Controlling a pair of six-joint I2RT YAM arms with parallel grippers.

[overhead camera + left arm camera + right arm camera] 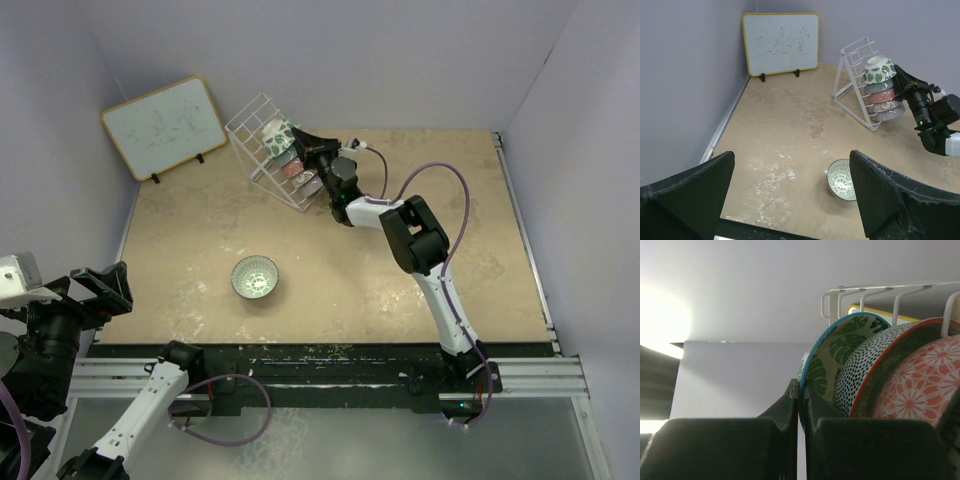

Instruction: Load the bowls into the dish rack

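Observation:
The white wire dish rack (250, 120) stands at the back of the table and holds several bowls on edge. My right gripper (303, 146) is shut on the blue rim of the green leaf bowl (277, 133), the rack's top bowl. In the right wrist view the fingertips (801, 387) pinch that rim, with the leaf bowl (840, 347), a dotted bowl (865, 365) and a pink flower bowl (922, 385) side by side under the rack wires (865, 290). One green-patterned bowl (255, 277) sits upright on the table. My left gripper (791, 156) is open and empty, near the table's front left, short of that bowl (841, 179).
A wood-framed whiteboard (165, 125) leans at the back left, left of the rack (852, 75). Purple walls close the table on the left, back and right. A metal rail runs along the near edge. The right arm's cable (440, 175) loops over the table.

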